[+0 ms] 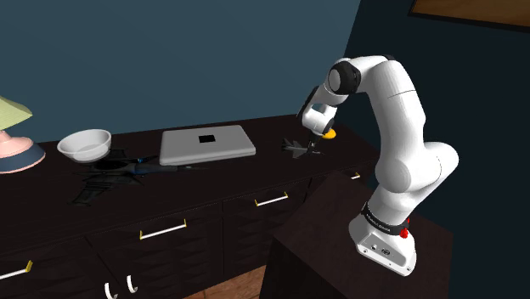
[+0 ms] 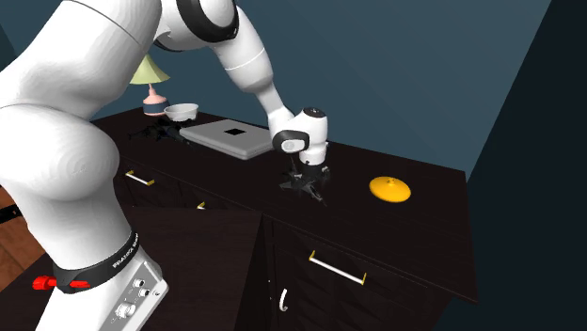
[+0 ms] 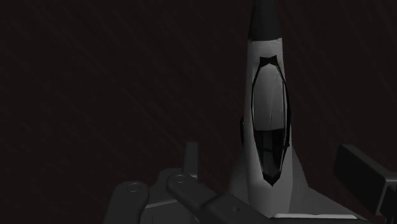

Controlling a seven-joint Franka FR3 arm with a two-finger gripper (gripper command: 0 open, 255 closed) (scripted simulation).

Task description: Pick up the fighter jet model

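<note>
Read from the shoulder view's left, the dark bench [image 1: 255,174] carries a lamp [image 1: 13,144] at its 9 o'clock end. At 3 o'clock of the lamp is a white bowl [image 1: 84,143], and at about 5 o'clock of the bowl lies a dark winged shape [image 1: 110,174] that is hard to make out. Next comes a closed grey laptop [image 1: 206,144]. The fighter jet model [image 1: 296,149] lies flat on the bench top at 3 o'clock of the laptop, and a yellow disc [image 1: 330,132] sits near the jet at its 1 o'clock. The white arm [image 1: 391,127] bends over from the stand and sets the pincer [image 1: 312,145] right down on the jet, at its rear half. In the wrist view the grey fuselage and dark canopy run away from the hand, nose outermost. How far the pincer is open, or whether it has hold of the jet, cannot be told from these views. The step in hand looks like the grasp itself, since the jet rests on the bench and is not yet raised. The next move probably calls for a firm clamp across the narrow fuselage, if that is not made already, and then a straight lift. That lift should keep the wings level and pass clear of the disc. As for writing, the laptop lid shows only a black square mark. A dark band [image 2: 118,259] low on the arm carries pale lettering too small to read.
</note>
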